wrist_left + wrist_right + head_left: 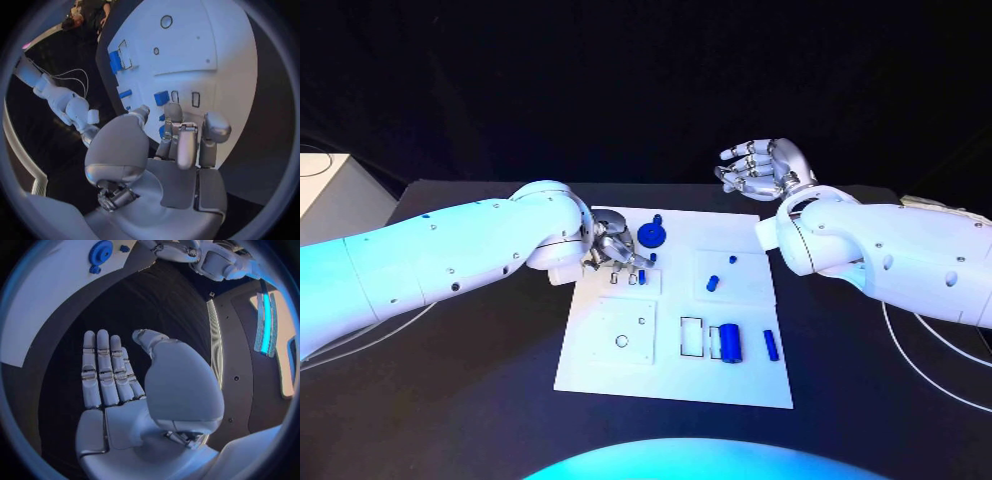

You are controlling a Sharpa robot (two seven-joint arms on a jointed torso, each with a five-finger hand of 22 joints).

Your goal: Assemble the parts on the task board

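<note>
The left robot hand [615,248] curled down over the task board [733,385], reaching over small blue parts [162,131], not yet pinching one, while the right robot hand [764,168] hovered spread, clear of the work.

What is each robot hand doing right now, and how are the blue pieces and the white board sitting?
Left robot hand: low over the board, fingers curled over small blue pieces; not holding one yet.
Right robot hand: raised off the board, fingers apart, holding nothing.
Blue gear: lying on the board beside the left robot hand.
Blue cylinder: lying on the board, untouched.
Blue rod: lying beside the cylinder, apart from it.
Task board: flat on the table.
</note>
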